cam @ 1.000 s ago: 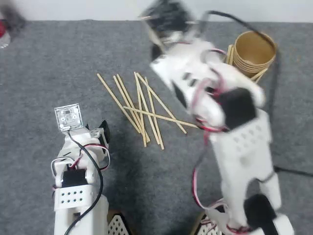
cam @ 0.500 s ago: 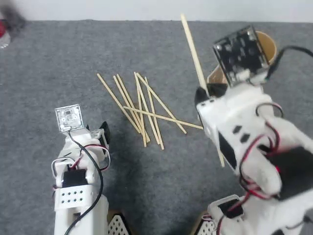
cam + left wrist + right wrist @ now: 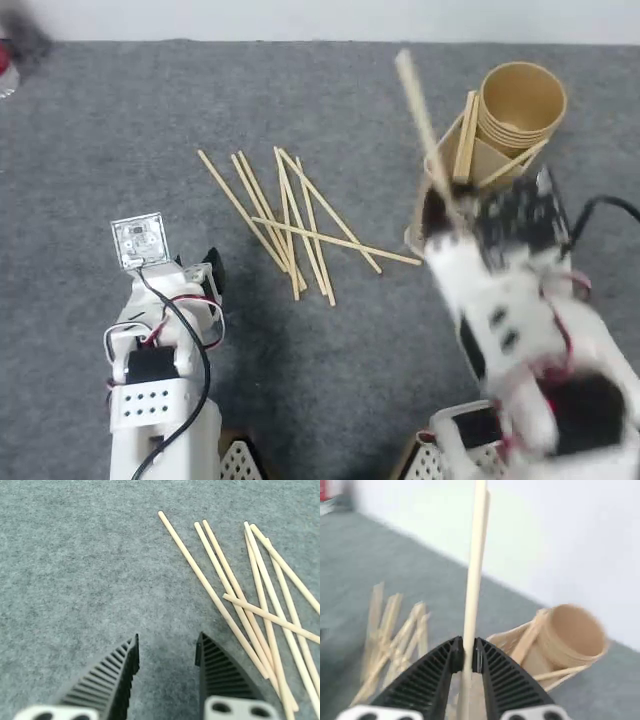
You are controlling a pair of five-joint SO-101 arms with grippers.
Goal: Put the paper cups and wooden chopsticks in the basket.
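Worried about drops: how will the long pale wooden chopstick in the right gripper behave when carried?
Probably stiff: the long pale wooden chopstick runs straight from the right gripper. Thin, so likely light, yet apt to pivot: much length juts past the pinch.

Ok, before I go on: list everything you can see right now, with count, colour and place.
loose chopsticks: about eight, pale wood, crossed in a pile mid-table
chopsticks in basket: at least three, pale wood, beside the cups
held chopstick: one, pale wood, gripped in the right claw, pointing up beside the basket
paper cups: one nested stack of several, tan, lying in the basket
basket: one, tan, far right of the table, partly hidden by the right arm
mat: one, grey, covering the table
red thing: one, far left edge, too blurred to name
left claw: open, low over bare mat beside the pile
right claw: shut on the held chopstick
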